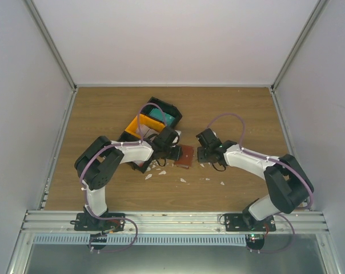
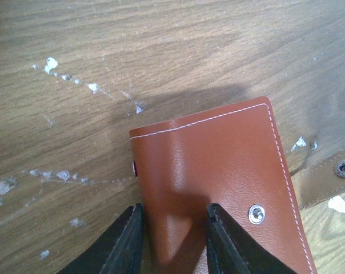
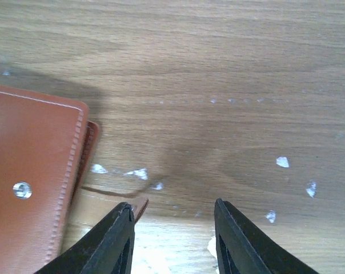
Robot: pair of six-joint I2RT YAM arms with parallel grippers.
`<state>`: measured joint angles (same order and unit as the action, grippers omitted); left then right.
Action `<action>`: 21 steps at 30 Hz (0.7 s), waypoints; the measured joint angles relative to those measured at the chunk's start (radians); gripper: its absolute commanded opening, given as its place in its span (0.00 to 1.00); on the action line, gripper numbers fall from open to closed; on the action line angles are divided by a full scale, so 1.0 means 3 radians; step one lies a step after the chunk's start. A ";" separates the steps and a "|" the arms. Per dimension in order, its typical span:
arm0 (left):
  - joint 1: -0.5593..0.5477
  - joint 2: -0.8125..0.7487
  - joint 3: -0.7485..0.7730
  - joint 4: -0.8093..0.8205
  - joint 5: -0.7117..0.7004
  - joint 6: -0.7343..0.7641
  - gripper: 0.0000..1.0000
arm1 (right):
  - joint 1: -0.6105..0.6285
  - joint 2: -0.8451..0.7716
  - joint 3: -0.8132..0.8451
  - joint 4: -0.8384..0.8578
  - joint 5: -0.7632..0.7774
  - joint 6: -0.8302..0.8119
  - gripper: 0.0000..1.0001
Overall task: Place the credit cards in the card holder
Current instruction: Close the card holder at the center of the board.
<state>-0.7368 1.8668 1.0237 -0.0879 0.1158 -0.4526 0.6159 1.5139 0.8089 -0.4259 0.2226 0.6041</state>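
Note:
The reddish-brown card holder [image 1: 185, 155] lies shut and flat on the table between my two grippers. In the left wrist view it [image 2: 218, 165] fills the lower right, its tab [image 2: 324, 180] lying loose to the right. My left gripper [image 2: 173, 240] is open low over the holder's left part, one finger at its left edge and the other over its cover. My right gripper [image 3: 172, 228] is open and empty beside the holder [image 3: 29, 188], with the tab's tip [image 3: 139, 205] by its left finger. A teal card [image 1: 168, 118] shows in the black bin.
A black bin [image 1: 161, 107] and an orange bin [image 1: 143, 125] stand behind the left gripper. Tiny white scraps [image 1: 183, 180] lie scattered on the wood in front of the holder, also in the right wrist view [image 3: 282, 162]. Cage walls close in the table.

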 measured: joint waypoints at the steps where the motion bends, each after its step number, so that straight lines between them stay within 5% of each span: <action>1: 0.0000 -0.0005 0.0000 -0.0009 0.0009 0.0001 0.35 | -0.0009 -0.0022 0.0013 -0.0005 -0.0062 0.0001 0.41; 14: 0.0000 -0.0120 -0.0028 -0.0266 0.0085 0.0004 0.47 | -0.0051 -0.0023 0.0060 0.0062 -0.0609 0.0300 0.39; 21: 0.0000 -0.0187 -0.0137 -0.0221 0.0178 -0.0022 0.39 | -0.0052 0.0100 0.0083 0.0106 -0.0687 0.0374 0.41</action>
<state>-0.7368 1.8107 0.9825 -0.1543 0.1692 -0.4591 0.6003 1.5440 0.8337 -0.3943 0.0166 0.7162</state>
